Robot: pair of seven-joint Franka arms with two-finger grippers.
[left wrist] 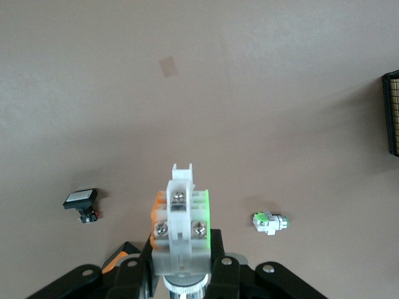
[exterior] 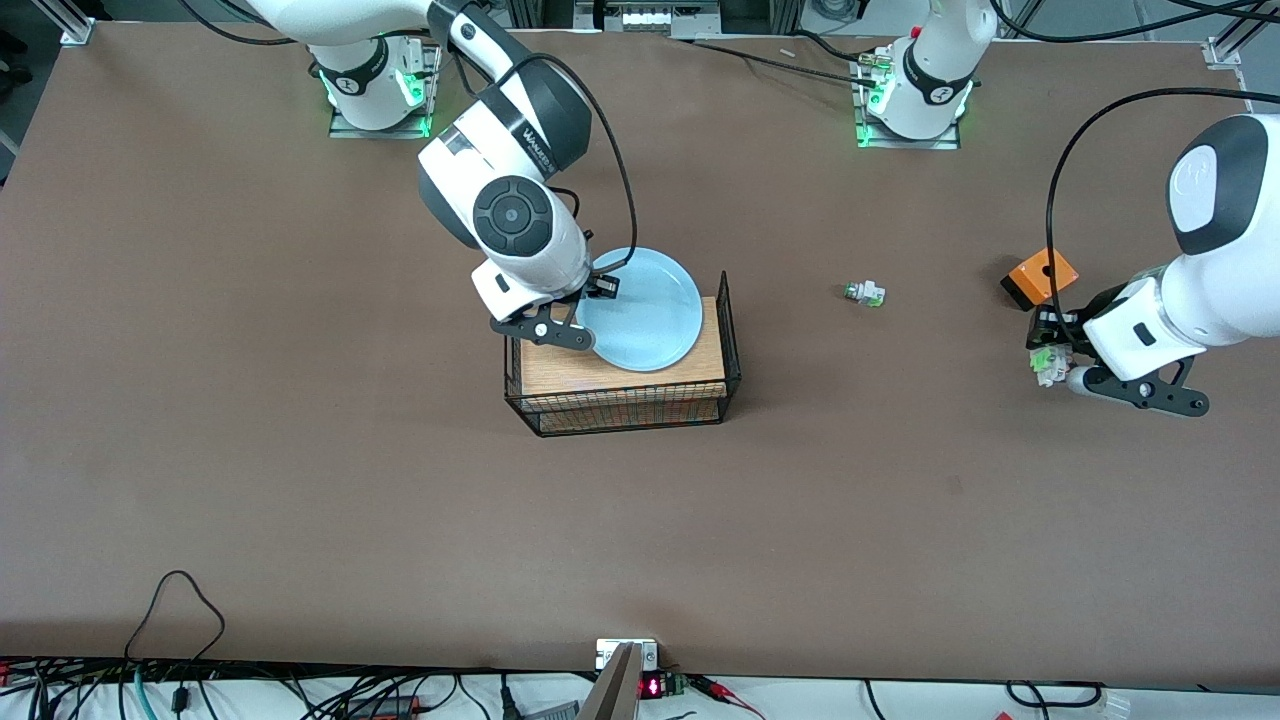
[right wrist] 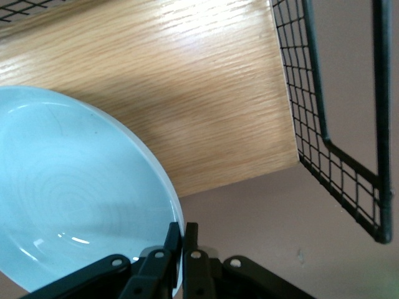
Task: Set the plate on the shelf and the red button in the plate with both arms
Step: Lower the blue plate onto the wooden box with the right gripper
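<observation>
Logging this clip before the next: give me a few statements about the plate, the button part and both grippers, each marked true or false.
1. The right gripper is shut on the plate rim. True.
2. The plate lies flat on the bare table. False: it is over the wooden board in the wire basket.
3. The left gripper holds a whitish-green button part. True.
4. The left gripper is over the basket. False: it is over the table beside the orange block.
5. A small white-green part lies in the basket. False: it lies on the table between basket and orange block.
</observation>
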